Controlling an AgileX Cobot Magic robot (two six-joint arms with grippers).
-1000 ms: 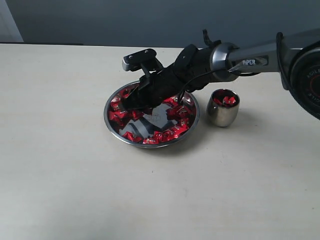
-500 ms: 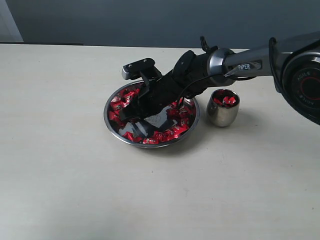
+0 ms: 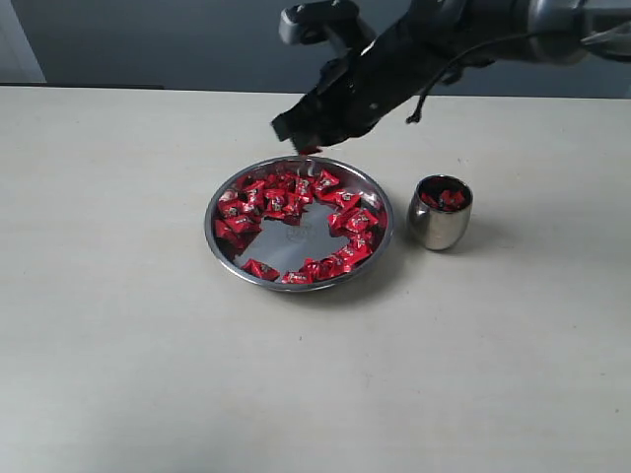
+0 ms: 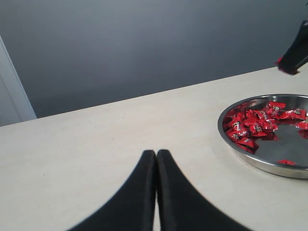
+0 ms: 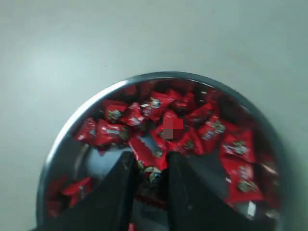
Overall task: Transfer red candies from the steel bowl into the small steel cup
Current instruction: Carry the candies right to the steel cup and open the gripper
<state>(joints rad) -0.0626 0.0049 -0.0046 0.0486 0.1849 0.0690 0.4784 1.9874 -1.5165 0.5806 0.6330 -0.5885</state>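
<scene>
Now your right gripper pinches a red-wrapped candy over the candy-filled shallow steel bowl; rounded steel cup, three o'clock, holds several.

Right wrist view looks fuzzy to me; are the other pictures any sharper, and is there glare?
Right wrist view: the whole frame is soft, red candies and steel bowl rim smeared. Exterior view: crisp, the bowl's bare bottom dull grey, a faint shadow beside the small steel cup. Left wrist view: fairly sharp, evenly lit.
</scene>
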